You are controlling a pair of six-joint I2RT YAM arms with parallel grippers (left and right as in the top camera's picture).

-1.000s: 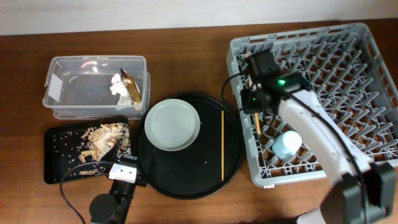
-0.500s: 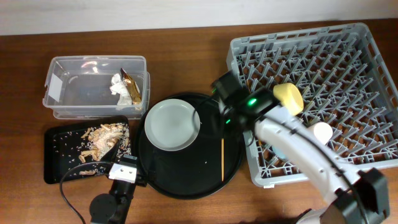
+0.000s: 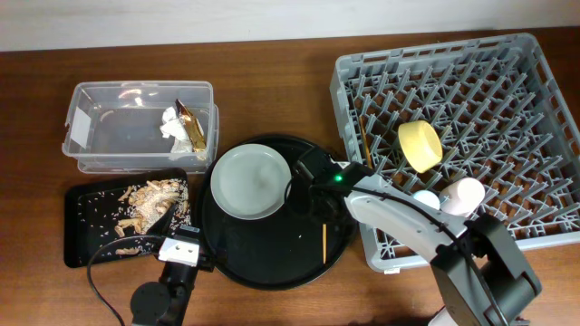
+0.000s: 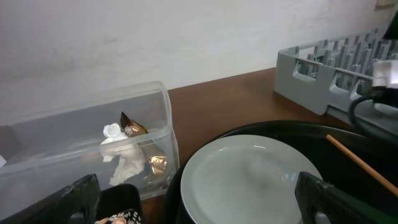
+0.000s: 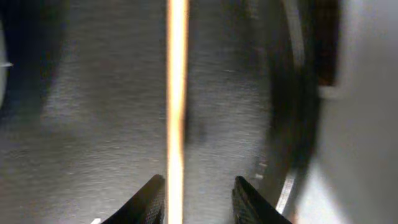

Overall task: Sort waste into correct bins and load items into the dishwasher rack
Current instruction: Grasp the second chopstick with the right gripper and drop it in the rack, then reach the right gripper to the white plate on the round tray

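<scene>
My right gripper [image 3: 319, 196] is open low over the round black tray, its fingers [image 5: 199, 193] on either side of a wooden chopstick [image 5: 176, 106], which also shows in the overhead view [image 3: 323, 241]. A second chopstick [image 3: 365, 136] lies in the grey dishwasher rack [image 3: 507, 81] with the yellow bowl [image 3: 420, 145], a pale pink cup [image 3: 467, 193] and a light-blue cup [image 3: 424, 197]. The pale grey plate [image 3: 251, 181] sits on the round tray. My left gripper [image 4: 199, 208] is open and empty, facing the plate [image 4: 255, 180]. The clear tub [image 3: 100, 131] holds tissue [image 3: 169, 124] and the gold wrapper [image 3: 188, 127]. The flat black tray [image 3: 82, 226] holds food scraps [image 3: 154, 197].
The large round black tray [image 3: 272, 263] lies between the bins and the rack. The left arm's gripper and cable [image 3: 168, 281] show above the table's front edge. The rack's near corner [image 4: 311, 74] stands close right of the round tray.
My right arm has swung from the rack's left side down and left onto the round tray, over the chopstick there. A chopstick now lies in the rack. The left arm has not moved.
</scene>
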